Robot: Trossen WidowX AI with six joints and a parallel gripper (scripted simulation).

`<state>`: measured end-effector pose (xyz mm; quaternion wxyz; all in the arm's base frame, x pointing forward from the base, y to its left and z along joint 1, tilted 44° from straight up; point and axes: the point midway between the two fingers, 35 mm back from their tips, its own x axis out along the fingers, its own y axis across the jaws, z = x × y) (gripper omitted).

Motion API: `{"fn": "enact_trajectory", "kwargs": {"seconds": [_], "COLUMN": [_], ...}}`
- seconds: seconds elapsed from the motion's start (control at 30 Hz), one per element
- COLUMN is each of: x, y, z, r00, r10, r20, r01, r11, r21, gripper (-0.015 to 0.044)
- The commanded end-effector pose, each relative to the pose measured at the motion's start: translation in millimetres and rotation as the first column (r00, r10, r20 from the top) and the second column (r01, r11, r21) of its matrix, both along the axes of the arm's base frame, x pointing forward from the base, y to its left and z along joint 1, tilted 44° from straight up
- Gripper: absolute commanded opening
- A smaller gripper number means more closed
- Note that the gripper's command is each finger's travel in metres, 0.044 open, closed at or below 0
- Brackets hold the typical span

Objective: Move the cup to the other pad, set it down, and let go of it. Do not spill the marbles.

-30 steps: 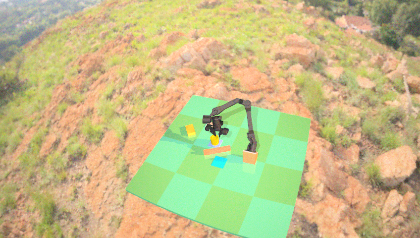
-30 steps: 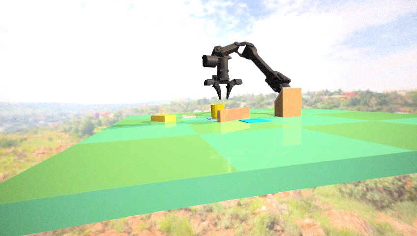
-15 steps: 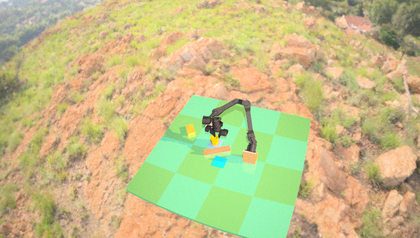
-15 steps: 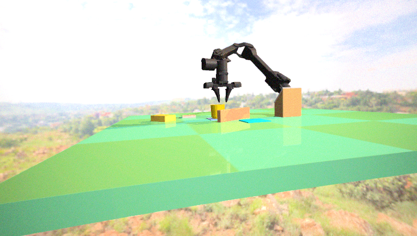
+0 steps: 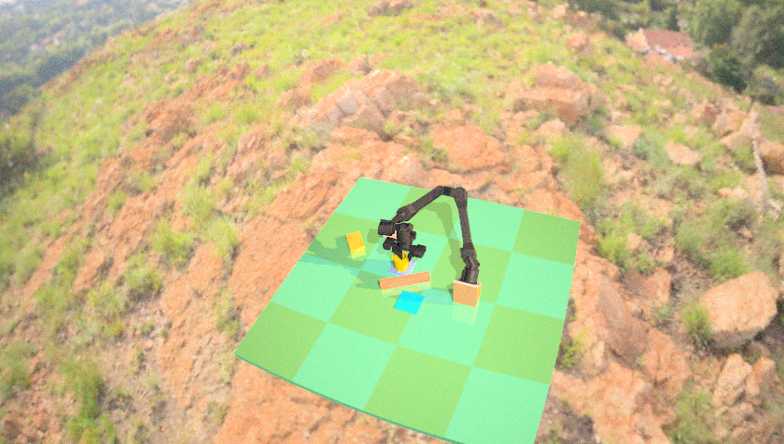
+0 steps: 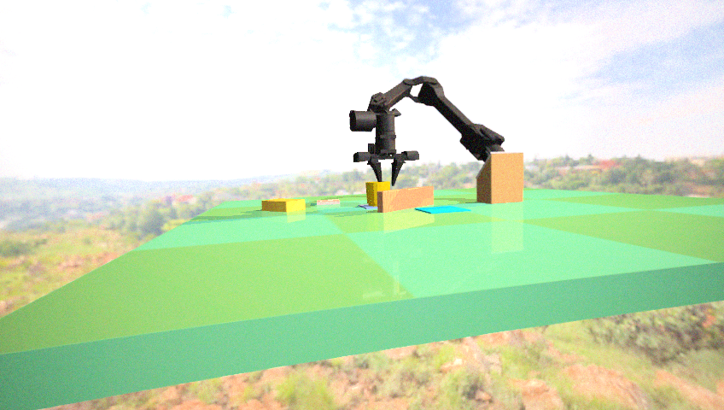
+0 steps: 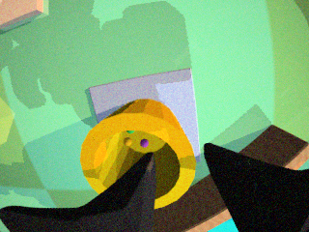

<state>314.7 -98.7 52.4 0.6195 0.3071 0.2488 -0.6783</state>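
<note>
A yellow cup stands upright on a lilac pad. In the wrist view small marbles lie on its bottom. My gripper points straight down just above the cup's rim, partly open with nothing between the fingers. One fingertip is over the cup's mouth, the other just outside its wall. The cyan pad lies flat beyond a low orange bar.
The orange bar lies between the two pads. A yellow block lies to the left. A tan block stands at the arm's base. A small pale tile lies behind the cup.
</note>
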Motion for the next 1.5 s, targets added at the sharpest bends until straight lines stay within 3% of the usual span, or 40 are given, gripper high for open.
{"fn": "enact_trajectory", "kwargs": {"seconds": [0.0, 0.57, 1.37, 1.47], "x": [-2, -4, -4, -3], "y": [-6, -18, -17, -14], "z": [-6, -18, -17, -14], "r00": [1.0, 1.0, 1.0, 1.0], "r10": [0.002, 0.001, -0.001, -0.001], "r20": [-0.011, -0.011, -0.004, -0.004], "r01": [-0.002, -0.002, 0.001, 0.001], "r11": [1.0, 1.0, 1.0, 1.0], "r21": [-0.006, -0.009, -0.003, -0.003], "gripper": [0.0167, 0.0167, 0.0, 0.0]}}
